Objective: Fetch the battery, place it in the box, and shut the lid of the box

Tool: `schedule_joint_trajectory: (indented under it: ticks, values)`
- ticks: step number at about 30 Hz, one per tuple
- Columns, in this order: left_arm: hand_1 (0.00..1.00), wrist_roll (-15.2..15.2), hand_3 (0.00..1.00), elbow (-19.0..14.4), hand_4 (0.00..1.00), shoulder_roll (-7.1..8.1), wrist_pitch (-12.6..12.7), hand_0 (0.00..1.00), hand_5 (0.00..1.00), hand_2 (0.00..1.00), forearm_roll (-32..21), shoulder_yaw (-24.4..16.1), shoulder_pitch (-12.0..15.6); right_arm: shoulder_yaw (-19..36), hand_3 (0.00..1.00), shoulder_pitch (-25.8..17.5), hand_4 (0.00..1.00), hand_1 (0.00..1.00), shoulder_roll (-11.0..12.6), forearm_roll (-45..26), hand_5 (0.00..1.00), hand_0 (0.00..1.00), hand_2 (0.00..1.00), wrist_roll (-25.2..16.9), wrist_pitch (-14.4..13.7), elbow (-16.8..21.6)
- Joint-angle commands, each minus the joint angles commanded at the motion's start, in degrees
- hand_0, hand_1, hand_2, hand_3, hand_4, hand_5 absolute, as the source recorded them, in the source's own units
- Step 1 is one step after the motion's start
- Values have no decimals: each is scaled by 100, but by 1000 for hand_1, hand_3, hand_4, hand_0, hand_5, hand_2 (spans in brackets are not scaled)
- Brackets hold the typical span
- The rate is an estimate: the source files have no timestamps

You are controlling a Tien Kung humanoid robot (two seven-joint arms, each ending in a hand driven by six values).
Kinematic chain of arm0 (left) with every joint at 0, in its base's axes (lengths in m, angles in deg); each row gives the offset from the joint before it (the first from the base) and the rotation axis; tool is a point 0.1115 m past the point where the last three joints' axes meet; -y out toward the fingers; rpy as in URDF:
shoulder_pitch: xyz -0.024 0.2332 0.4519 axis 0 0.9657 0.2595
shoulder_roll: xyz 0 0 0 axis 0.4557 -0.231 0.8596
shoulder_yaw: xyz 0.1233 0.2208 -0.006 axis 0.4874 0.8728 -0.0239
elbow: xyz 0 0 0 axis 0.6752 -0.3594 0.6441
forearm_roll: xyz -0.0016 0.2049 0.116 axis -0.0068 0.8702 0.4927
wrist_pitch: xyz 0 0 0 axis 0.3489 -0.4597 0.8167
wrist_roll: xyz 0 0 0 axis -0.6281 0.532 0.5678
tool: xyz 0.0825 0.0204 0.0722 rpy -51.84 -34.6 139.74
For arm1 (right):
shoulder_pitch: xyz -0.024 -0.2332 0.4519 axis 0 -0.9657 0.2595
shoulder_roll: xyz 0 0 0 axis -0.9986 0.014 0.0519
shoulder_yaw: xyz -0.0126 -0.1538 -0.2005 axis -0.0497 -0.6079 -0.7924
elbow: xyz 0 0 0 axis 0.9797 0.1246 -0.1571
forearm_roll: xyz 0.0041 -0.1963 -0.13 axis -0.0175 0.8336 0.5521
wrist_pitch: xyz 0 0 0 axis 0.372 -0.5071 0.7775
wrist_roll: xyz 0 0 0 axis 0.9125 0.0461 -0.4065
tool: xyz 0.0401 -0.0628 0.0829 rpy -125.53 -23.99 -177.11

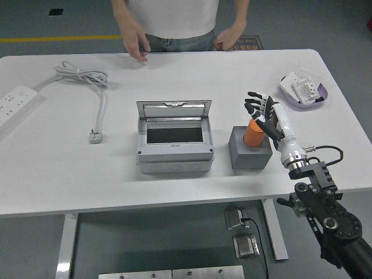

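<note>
Landmark: the grey box (174,139), at the middle of the white table (52,174); all places below are given from it.
Box lid: the lid (174,109) stands raised at the box's far edge, hinged back, leaving the dark cavity open from above; judged to be left so to receive the battery.
Battery: one orange cylinder (252,133), upright in a grey block holder (250,149) just right of the box, apart from it. The holder appears to keep it standing proud so that a hand can close round it.
Right hand: the right hand (263,114) is at the battery's far-right side, right of the box. Its black fingers (253,103) are spread apart above and behind the battery's top; not closed on it. Contact with the battery cannot be told.
Left hand: not in view.
Step judged: reach for the battery; the grasp is not yet made, nothing is in the box, the lid is not yet shut.
Person: stands beyond the box at the table's far edge; one hand (137,46) touches or hovers at the tabletop, the other (225,39) is held clear of it.
Other items: one power strip (14,104) far left of the box; one coiled cable with plug (93,93) left of the box; one purple tray (303,90) with small packets, far right and beyond.
Count: boxes one, batteries one, holders one, robot hands one.
</note>
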Motion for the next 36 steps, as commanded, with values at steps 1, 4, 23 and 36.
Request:
schedule_joint_trajectory:
  ticks: [1,4,23,36]
  values:
    - [660,0,845,0,885,1,0,642,660,722,0,0,1,-9,778,-6,998,682,-1,1,726,678,719,-1,-1,-2]
    - [660,3,844,0,885,0,0,642,660,721,4,-2,6,-37,778,-24,998,680,-2,8,705,677,714,4,-9,-6]
    - [659,15,844,0,883,-15,12,640,658,717,-2,5,-6,-135,754,-87,934,658,9,-285,513,639,686,-159,-232,-63]
    - [659,15,843,0,885,-19,13,639,657,715,5,-3,-4,-255,729,-183,932,634,3,-461,512,606,660,-289,-346,-97]
